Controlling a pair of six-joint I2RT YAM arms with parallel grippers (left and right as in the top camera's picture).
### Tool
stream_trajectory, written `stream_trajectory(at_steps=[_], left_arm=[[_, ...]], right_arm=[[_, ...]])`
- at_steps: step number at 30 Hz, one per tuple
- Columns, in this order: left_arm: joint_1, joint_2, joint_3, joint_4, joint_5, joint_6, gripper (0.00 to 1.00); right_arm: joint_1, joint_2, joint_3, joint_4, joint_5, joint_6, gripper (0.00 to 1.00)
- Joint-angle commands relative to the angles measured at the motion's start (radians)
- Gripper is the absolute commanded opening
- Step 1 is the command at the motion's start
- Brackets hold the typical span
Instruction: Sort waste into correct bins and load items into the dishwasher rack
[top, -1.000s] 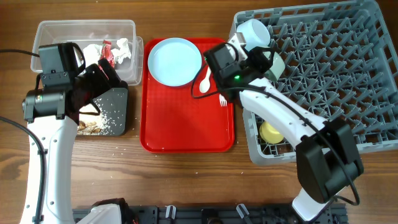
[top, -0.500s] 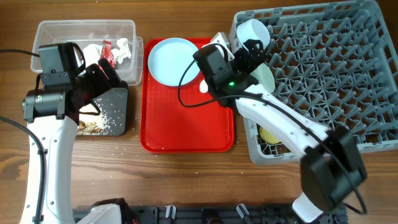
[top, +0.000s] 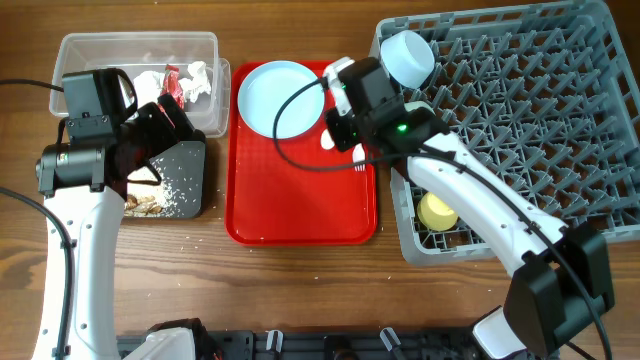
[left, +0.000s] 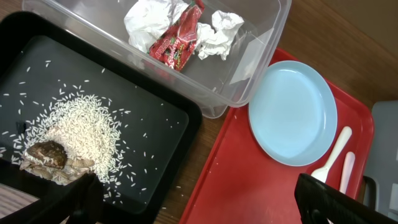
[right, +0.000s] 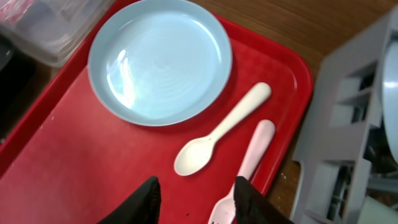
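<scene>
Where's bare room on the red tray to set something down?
In the overhead view, the lower half of the red tray, below the plate, is bare. Its upper end is crowded: plate, spoon, fork, with the right gripper over the cutlery.

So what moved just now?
The right gripper swung away from the rack and now hovers open over the spoon and fork on the red tray. The left arm, plate, spoon and fork stayed put.
</scene>
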Motion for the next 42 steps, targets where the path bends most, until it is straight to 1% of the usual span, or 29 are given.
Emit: stream_trajectory(at_steps=[1,3,5,6,7,8,10,14,17,19,20,23,28,36,42], left_arm=[[0.007,-0.001,0.011,0.002,-0.01,0.005,1.0],[0.007,-0.001,0.011,0.002,-0.01,0.005,1.0],[0.007,0.0,0.011,0.002,-0.01,0.005,1.0],[0.007,-0.001,0.011,0.003,-0.01,0.005,1.0],[0.007,0.0,0.011,0.002,-0.01,0.005,1.0],[0.007,-0.001,0.011,0.002,-0.01,0.005,1.0],[0.007,0.0,0.011,0.002,-0.01,0.005,1.0],[0.007,-0.001,0.011,0.002,-0.01,0.005,1.0],[0.007,0.0,0.011,0.002,-0.01,0.005,1.0],[0.007,0.0,0.011,0.002,-0.01,0.005,1.0],[0.007,0.0,0.011,0.002,-0.01,0.005,1.0],[0.007,0.0,0.011,0.002,-0.01,0.005,1.0],[0.007,0.0,0.011,0.002,-0.01,0.005,1.0],[0.007,0.0,0.011,0.002,-0.01,0.005,1.0],[0.007,0.0,0.011,0.002,-0.01,0.005,1.0]], right_arm=[[-0.041,0.027,0.003,-0.006,-0.031,0.096,0.37],[-0.053,0.032,0.003,-0.014,-0.026,0.094,0.34],[-0.059,0.037,0.003,-0.053,-0.024,0.069,0.27],[-0.059,0.037,0.003,-0.087,-0.023,0.067,0.22],[-0.059,0.037,0.003,-0.116,-0.024,0.067,0.2],[-0.059,0.033,0.003,-0.166,-0.027,0.067,0.14],[-0.059,0.018,0.003,-0.27,-0.027,0.076,0.11],[-0.062,-0.029,0.003,-0.408,0.007,0.105,0.09],[-0.062,-0.055,0.003,-0.523,0.122,0.163,0.09],[-0.062,-0.055,0.002,-0.584,0.198,0.203,0.06],[-0.062,-0.055,0.002,-0.596,0.208,0.207,0.04],[-0.062,-0.055,0.002,-0.632,0.211,0.215,0.04],[-0.062,-0.055,0.002,-0.738,0.27,0.292,0.04],[-0.062,-0.055,-0.02,-0.744,0.243,0.303,0.04],[-0.062,-0.055,-0.084,-0.682,0.159,0.276,0.04]])
